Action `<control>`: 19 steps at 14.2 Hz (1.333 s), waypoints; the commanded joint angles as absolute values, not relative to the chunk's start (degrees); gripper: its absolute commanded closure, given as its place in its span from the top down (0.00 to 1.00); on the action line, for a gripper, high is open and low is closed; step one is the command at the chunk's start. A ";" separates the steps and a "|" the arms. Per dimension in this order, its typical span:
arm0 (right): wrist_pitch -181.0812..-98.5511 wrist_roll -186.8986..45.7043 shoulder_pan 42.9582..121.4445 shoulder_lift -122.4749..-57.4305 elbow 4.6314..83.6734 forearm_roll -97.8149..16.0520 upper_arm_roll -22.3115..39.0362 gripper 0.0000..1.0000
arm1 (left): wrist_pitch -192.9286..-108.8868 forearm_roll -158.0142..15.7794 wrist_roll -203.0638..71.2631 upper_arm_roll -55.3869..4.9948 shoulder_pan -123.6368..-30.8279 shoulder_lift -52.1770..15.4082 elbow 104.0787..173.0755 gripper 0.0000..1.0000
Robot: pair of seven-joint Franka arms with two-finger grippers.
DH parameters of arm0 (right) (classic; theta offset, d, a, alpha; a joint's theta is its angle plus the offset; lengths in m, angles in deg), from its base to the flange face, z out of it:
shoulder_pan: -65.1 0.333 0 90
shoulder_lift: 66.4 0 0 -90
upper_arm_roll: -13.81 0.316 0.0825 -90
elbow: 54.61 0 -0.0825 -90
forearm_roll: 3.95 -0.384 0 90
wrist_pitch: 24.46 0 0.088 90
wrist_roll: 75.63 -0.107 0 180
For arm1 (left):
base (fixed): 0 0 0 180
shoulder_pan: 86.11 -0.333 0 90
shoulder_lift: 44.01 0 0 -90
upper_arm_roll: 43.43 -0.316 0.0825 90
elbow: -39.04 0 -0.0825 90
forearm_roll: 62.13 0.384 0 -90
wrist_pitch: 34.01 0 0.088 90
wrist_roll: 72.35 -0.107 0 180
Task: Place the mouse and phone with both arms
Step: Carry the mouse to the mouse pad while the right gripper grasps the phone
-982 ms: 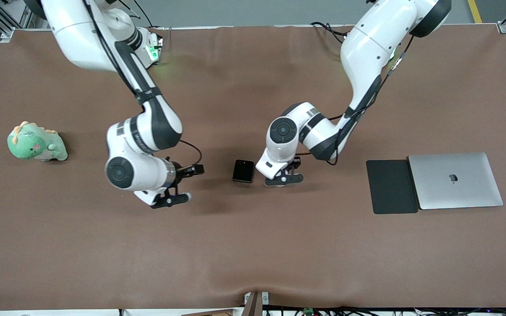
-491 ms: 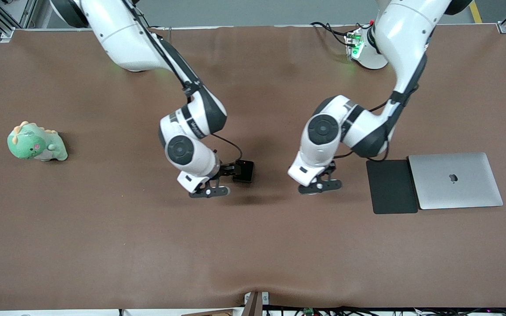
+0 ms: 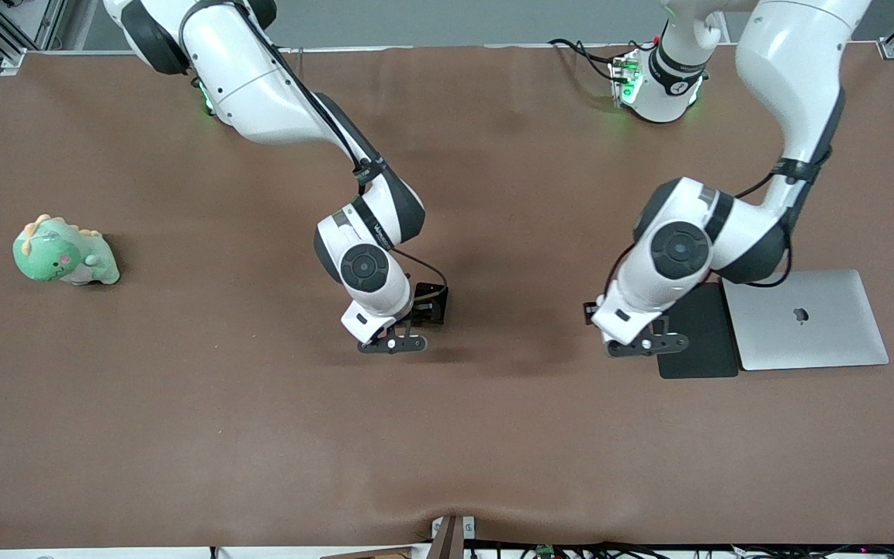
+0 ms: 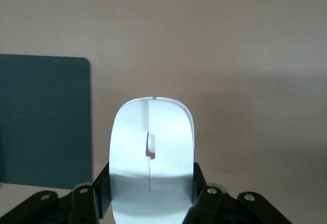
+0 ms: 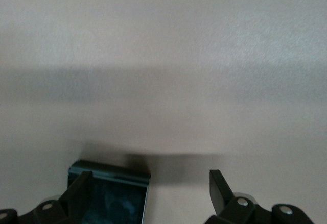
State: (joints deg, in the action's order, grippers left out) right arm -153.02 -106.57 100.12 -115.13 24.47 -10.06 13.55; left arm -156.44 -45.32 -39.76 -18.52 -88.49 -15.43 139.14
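Both arms reach down from their bases with elbows bent and wrists pointing at the table. The left arm drops from up high and folds in at the wrist, and the left gripper is raised above the table with its fingers clamped on both sides of the mouse. The right arm stretches toward the middle of the table. The right gripper is spread wide, one finger over the phone, the other clear of it.

Brown-covered table, grey floor
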 commanded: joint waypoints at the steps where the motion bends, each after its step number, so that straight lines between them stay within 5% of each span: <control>1: -152.43 -111.30 100.96 -118.95 18.45 -8.96 13.72 1.00 | -156.44 -44.64 -43.33 -17.15 -92.42 -17.64 142.66 0.52; 19: -152.52 -117.73 105.01 -120.10 20.45 -8.34 13.64 1.00 | -168.21 -40.77 -58.99 -17.33 -108.43 -13.51 150.05 0.51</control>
